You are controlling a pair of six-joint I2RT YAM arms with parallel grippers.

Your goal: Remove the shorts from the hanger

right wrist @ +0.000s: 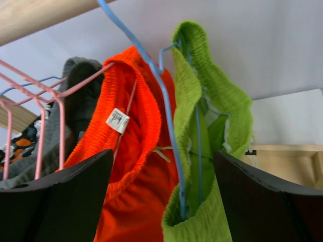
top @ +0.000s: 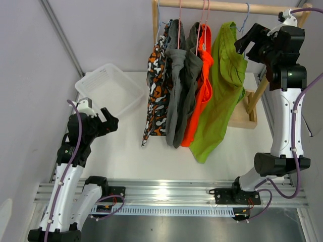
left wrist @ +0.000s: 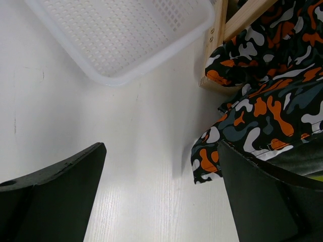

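Five shorts (top: 189, 91) hang side by side from a wooden rail (top: 222, 6) over the far edge of the tabletop (top: 121, 151). From left to right they are a camouflage pair (top: 157, 91), two dark grey pairs (top: 179, 91), an orange pair (top: 199, 96) and a lime green pair (top: 222, 91). The green pair hangs on a blue hanger (right wrist: 169, 131), and so does the camouflage pair; pink hangers (right wrist: 45, 106) carry the pairs between them.

A white plastic basket (top: 96, 76) sits in the far left corner of the tabletop, its perforated floor in plain view.

The right gripper (top: 250, 40) is raised beside the rail at the green pair's waistband. Its fingers (right wrist: 55, 201) stand apart, with the blue hanger and the green waistband between them, and I cannot tell whether they touch either one.

The left gripper (top: 108, 122) hovers low near the basket with its jaws wide apart. The camouflage hem hangs just to its right.
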